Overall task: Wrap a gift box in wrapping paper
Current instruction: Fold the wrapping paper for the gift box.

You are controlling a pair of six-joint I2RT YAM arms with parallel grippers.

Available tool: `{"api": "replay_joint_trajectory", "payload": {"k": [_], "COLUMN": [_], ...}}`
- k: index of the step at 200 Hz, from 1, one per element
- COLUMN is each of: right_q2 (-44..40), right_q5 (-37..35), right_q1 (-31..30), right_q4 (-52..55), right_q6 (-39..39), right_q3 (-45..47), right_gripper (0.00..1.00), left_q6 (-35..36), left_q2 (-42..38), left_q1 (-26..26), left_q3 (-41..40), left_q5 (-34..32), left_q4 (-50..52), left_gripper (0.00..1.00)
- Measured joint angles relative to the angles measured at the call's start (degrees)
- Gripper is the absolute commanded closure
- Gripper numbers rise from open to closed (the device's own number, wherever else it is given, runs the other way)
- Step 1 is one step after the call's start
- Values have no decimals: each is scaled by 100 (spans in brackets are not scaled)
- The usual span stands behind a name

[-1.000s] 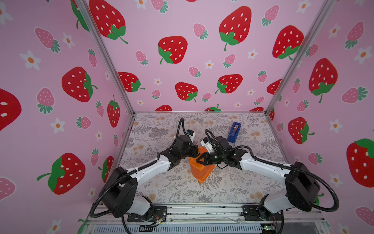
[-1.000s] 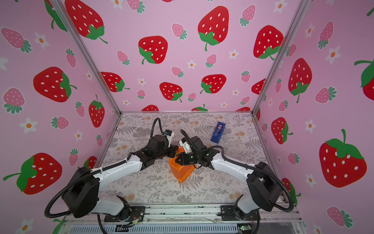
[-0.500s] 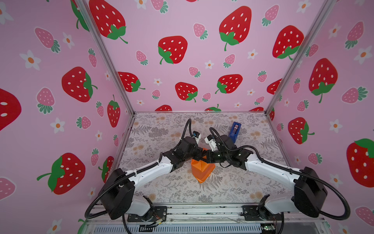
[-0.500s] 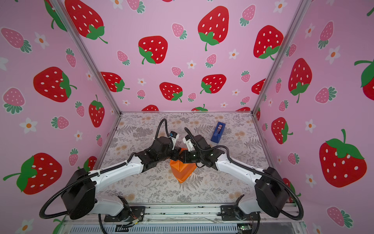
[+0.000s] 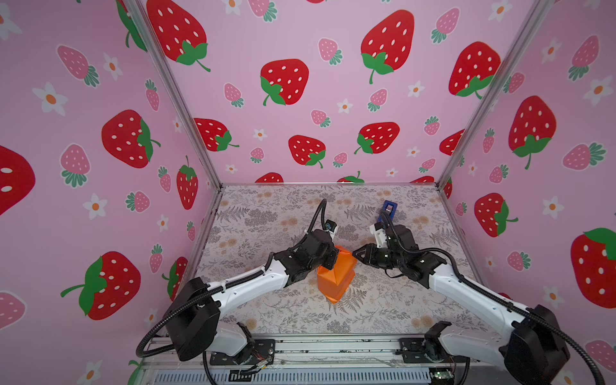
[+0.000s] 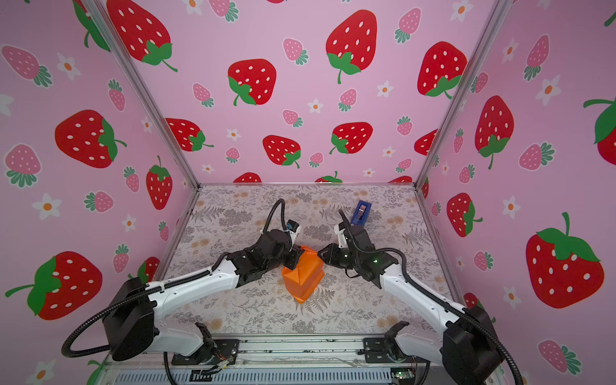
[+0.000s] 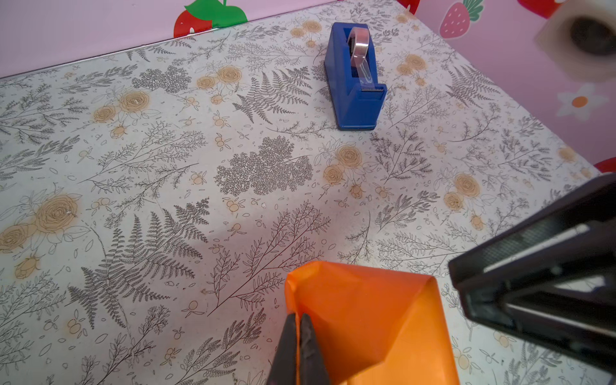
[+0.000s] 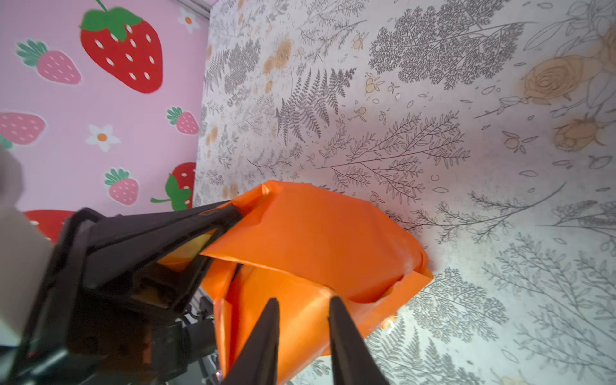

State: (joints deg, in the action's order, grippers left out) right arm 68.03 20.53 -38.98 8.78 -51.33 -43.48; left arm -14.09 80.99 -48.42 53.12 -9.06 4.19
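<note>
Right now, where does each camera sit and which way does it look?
Both top views: high in front, looking down at the table; the left arm and right arm show.
Left wrist: on the left arm, facing the tape dispenser; left gripper pinches the wrapping paper.
Right wrist: on the right arm, facing the paper; right gripper open.
Shared: every view shows the paper.

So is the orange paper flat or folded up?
Folded up: the wrapping paper forms a creased bundle, one flap pinched in the shut left gripper.
</note>
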Motion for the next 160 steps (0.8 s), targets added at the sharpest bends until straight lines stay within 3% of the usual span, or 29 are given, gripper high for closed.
{"api": "replay_joint_trajectory", "payload": {"k": [71, 109, 160], "right_q2": [680, 1261, 1320], "right_q5": [81, 514, 625], "right_q1": [188, 177, -131], "right_q4": [-238, -352, -243], "right_q6": [468, 651, 863], "right_q3": [-566, -601, -586], "right_gripper": [36, 30, 24], "left_q6": [44, 44, 44], "left_q2": [0, 0, 0], "left_q1": [-20, -22, -22], "left_q3": [0, 0, 0], "left_q5": [-107, -144, -151], "left_q4": [37, 37, 44], "left_gripper": [100, 100, 100]}}
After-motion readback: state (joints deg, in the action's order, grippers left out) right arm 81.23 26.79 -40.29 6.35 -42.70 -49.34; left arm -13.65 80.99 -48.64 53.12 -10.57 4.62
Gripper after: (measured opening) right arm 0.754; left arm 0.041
